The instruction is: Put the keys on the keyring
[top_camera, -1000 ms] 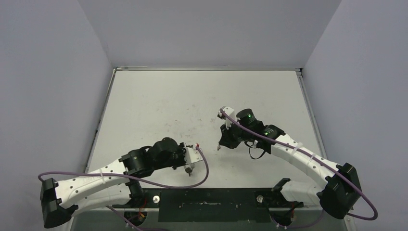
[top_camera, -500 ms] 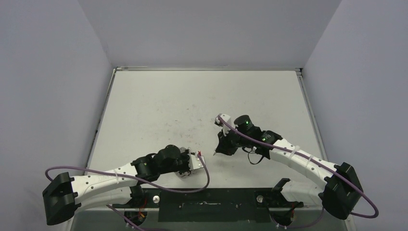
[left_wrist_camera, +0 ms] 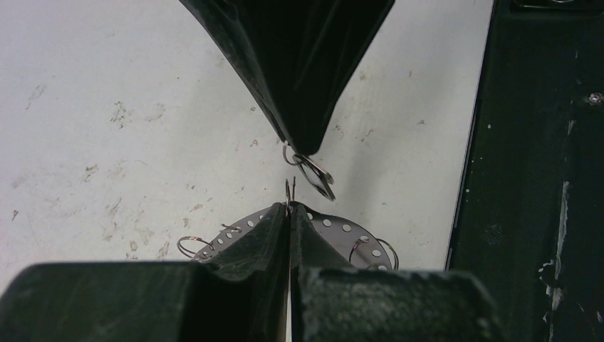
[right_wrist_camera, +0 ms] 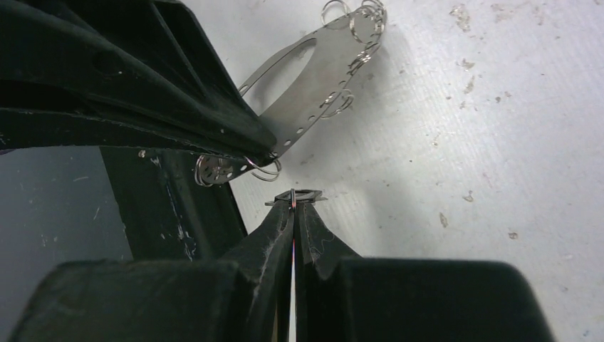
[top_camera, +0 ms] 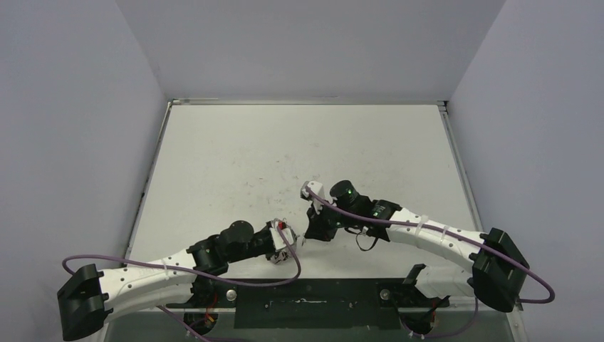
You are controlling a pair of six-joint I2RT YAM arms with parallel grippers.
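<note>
My left gripper (left_wrist_camera: 288, 208) is shut on the keyring (left_wrist_camera: 342, 228), a silvery oval band with punched holes, strung with several tiny rings. It holds the band edge-on by its rim. The right wrist view shows the keyring (right_wrist_camera: 320, 92) sticking out of the left gripper (right_wrist_camera: 267, 153). My right gripper (right_wrist_camera: 294, 205) is shut on the keys (right_wrist_camera: 295, 195); the small black oblong loop shows at its tips. In the left wrist view the silver key (left_wrist_camera: 315, 177) hangs from the right gripper (left_wrist_camera: 303, 151), just above the keyring's rim. The tips nearly meet (top_camera: 295, 242) low over the table's near middle.
The black base plate (top_camera: 306, 303) runs along the near table edge, just nearer than both grippers, and shows as the plate (left_wrist_camera: 541, 178) on the right of the left wrist view. Purple cables loop from both arms. The white table (top_camera: 285, 142) is scuffed.
The right gripper has swung left and nearer with the keys. The left gripper has shifted with the keyring towards it. The gap between the two tips has closed to almost nothing.
</note>
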